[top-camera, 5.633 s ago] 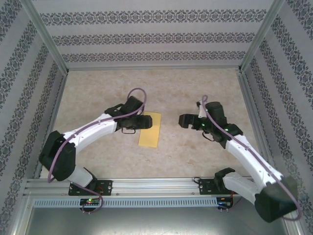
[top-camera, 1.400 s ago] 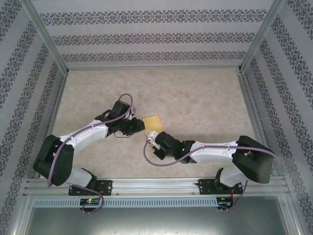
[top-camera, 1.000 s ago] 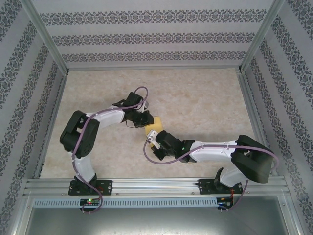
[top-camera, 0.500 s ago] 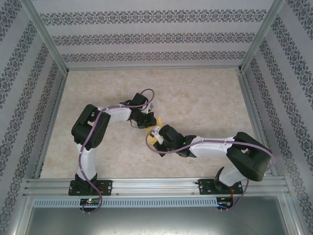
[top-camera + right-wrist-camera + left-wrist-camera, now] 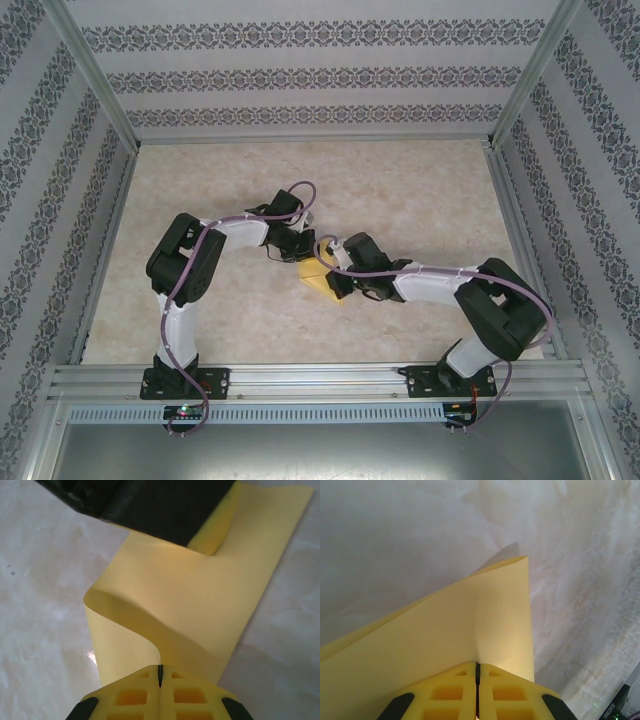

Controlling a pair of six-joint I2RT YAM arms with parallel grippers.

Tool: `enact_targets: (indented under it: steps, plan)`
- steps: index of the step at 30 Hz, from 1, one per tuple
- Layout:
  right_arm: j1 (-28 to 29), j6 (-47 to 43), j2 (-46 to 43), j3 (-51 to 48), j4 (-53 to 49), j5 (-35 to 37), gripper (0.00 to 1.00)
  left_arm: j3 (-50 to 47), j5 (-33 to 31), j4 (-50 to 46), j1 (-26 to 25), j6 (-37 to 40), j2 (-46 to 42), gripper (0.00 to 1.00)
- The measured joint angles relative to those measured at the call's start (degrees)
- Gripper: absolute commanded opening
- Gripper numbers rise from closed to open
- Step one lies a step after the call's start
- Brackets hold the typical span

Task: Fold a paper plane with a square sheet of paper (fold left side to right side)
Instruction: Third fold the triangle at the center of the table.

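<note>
Right, from above I see the yellow sheet of paper [image 5: 317, 279] near the tabletop's [image 5: 420, 180] middle. Through the left wrist, the left gripper [image 5: 477, 669] pinches its edge, paper fanning away. Through the right wrist, the right gripper [image 5: 160, 671] is pressed together on the curled near end.

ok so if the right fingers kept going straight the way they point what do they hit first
The yellow paper pinched in the right fingers curls up just ahead; past it, probably the left fingers, though depth is unclear.
</note>
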Motion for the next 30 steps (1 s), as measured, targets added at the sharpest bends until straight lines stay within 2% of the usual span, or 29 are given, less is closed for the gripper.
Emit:
enact_targets:
  steps: [30]
  plan:
    - [-2.2,2.5,3.8,1.2,0.0,-1.3,0.0,0.0,-0.1,0.0,-0.4,0.0,0.0,0.09]
